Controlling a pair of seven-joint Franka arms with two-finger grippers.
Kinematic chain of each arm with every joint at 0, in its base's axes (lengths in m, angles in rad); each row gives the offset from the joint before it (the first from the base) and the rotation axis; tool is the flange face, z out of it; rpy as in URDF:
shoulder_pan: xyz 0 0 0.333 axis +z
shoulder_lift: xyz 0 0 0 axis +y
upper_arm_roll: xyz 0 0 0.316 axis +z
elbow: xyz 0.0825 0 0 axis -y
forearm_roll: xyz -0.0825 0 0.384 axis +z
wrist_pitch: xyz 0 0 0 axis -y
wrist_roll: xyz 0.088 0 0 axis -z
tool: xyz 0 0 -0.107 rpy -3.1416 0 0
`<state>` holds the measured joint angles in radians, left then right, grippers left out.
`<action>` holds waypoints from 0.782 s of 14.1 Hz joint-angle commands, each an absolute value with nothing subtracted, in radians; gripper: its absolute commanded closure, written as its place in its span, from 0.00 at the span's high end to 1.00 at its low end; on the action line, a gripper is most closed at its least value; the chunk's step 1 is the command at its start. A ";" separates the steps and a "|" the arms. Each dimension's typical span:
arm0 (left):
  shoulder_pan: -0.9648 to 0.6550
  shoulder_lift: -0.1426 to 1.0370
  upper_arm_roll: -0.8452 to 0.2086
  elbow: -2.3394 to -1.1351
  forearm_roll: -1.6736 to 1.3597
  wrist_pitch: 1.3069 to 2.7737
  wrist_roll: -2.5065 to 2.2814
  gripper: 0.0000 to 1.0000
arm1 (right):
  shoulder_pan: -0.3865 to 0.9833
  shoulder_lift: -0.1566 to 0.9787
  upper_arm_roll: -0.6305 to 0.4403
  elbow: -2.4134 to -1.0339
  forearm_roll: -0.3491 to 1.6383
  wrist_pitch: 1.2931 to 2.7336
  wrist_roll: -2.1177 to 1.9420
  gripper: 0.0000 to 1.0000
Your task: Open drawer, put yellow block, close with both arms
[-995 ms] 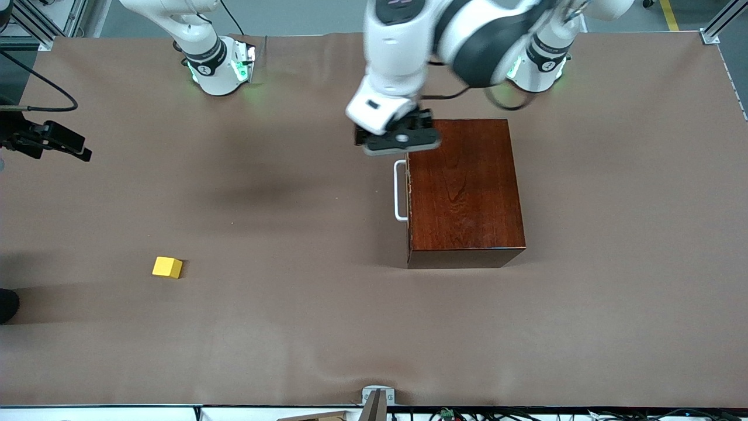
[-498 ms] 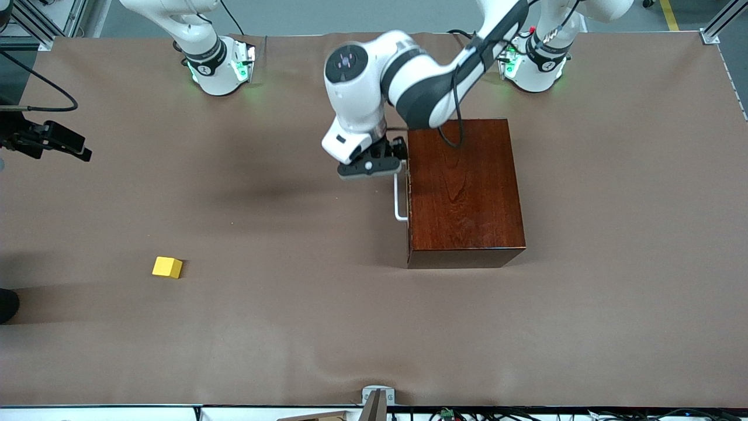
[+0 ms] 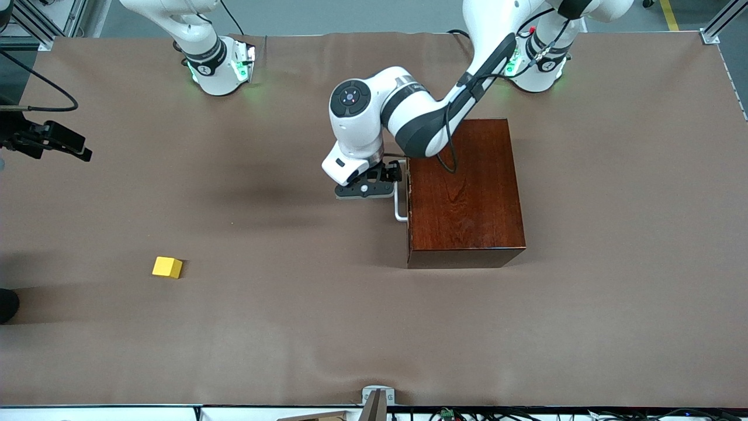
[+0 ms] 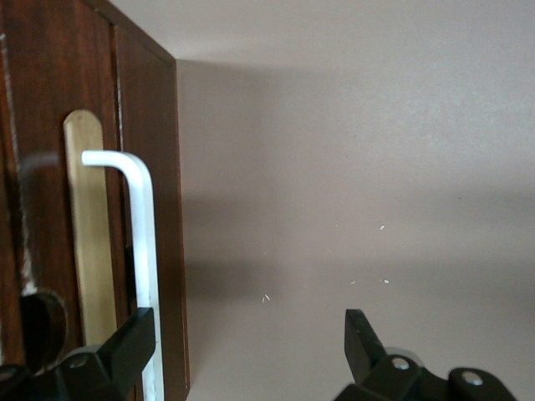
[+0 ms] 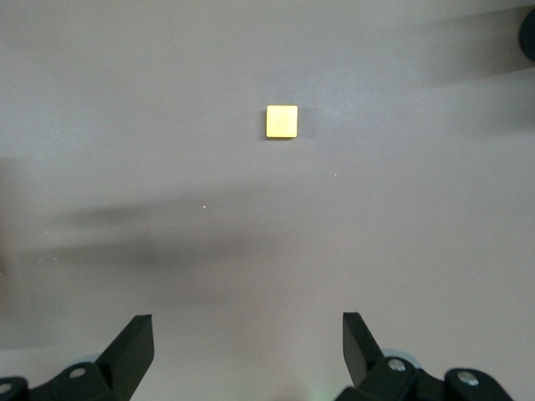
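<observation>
The dark mahogany box [image 3: 464,193] stands toward the left arm's end of the table, with its drawer [image 4: 150,209] shut. The white U-shaped handle [image 3: 399,202] sticks out from the drawer front. My left gripper [image 3: 390,175] is low in front of the drawer, at the handle's end farther from the front camera. In the left wrist view it [image 4: 248,347] is open, with one fingertip [image 4: 125,342] against the white handle bar [image 4: 144,242] and the gap over bare table. The yellow block [image 3: 167,267] lies toward the right arm's end. My right gripper [image 5: 248,347] is open and empty, high over the table, with the block [image 5: 282,121] ahead of it.
My black right gripper with its cable [image 3: 49,140] reaches in over the table at the right arm's end. The right arm's base [image 3: 217,67] and the left arm's base [image 3: 537,64] stand along the table edge farthest from the front camera. Brown table cover [image 3: 292,327] everywhere else.
My left gripper has come down from over the box's corner to the front of the drawer, level with the handle. The block and the box have not moved.
</observation>
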<state>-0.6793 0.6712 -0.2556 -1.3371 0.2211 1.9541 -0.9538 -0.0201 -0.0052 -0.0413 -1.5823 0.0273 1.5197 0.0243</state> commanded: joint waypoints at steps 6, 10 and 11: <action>-0.667 0.675 -0.258 -1.381 0.249 1.950 -0.911 1.00 | -0.029 0.141 -0.038 -1.577 0.021 1.647 0.020 1.00; -0.666 0.676 -0.252 -1.399 0.264 1.942 -0.916 1.00 | -0.028 0.189 -0.038 -1.577 0.015 1.712 0.020 1.00; -0.667 0.673 -0.252 -1.399 0.264 1.942 -0.919 1.00 | -0.026 0.204 -0.038 -1.577 0.015 1.735 0.020 1.00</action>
<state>-0.6677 0.6805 -0.2550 -1.3851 0.2347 1.9526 -0.9188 -0.0214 0.1850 -0.0446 -1.5883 0.0259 1.7112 0.0244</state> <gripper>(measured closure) 0.000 0.000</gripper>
